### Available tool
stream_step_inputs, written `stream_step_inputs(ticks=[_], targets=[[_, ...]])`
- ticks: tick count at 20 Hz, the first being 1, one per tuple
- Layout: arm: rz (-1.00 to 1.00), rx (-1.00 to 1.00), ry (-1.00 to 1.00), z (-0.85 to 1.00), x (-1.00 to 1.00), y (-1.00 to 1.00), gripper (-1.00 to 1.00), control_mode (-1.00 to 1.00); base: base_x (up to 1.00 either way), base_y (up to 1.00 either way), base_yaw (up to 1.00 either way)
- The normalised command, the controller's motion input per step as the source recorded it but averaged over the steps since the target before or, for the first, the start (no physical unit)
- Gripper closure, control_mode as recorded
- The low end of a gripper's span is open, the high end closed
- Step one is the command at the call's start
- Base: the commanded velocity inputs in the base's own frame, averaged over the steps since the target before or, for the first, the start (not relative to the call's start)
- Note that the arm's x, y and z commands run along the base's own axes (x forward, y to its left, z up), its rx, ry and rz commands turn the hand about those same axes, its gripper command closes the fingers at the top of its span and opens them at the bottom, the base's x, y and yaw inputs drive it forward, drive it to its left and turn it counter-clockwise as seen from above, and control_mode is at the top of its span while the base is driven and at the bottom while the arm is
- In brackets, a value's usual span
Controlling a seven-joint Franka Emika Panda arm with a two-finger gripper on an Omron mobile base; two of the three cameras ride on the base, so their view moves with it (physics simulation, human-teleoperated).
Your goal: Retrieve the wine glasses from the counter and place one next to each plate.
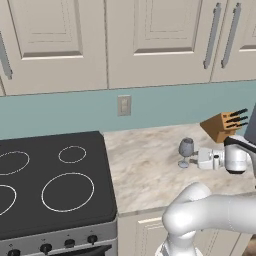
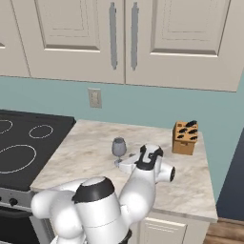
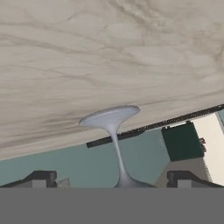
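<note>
One smoky grey wine glass (image 1: 186, 149) stands upright on the beige marbled counter (image 1: 145, 170), right of the stove. My gripper (image 1: 194, 160) lies level just above the counter and reaches the glass from the right at stem height, jaws open. From the right base the glass (image 2: 118, 147) rises just beyond the gripper (image 2: 120, 163). The hand view is rolled over: the glass (image 3: 114, 148) shows its foot against the counter (image 3: 109, 52), and its thin stem runs down between the two fingertips (image 3: 39, 179), touching neither. The plates are out of view.
A wooden knife block (image 1: 223, 126) stands at the back right of the counter, also seen as the knife block (image 2: 185, 137). The black stove top (image 1: 50, 180) borders the counter on the left. A wall outlet (image 1: 124, 105) and cream upper cabinets lie behind.
</note>
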Motion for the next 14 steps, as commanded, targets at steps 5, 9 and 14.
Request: stream_step_inputs(ticks=[5,9,14], targets=[[0.00,0.00,-0.02,0.00,-0.04,0.21,-1.00,-1.00,0.00,0.00,0.00],[0.00,0.00,0.00,0.00,-0.01,0.22,-1.00,-1.00,0.00,0.00,0.00],[0.00,0.00,0.00,0.00,0.00,0.16,-1.00,-1.00,0.00,0.00,0.00]])
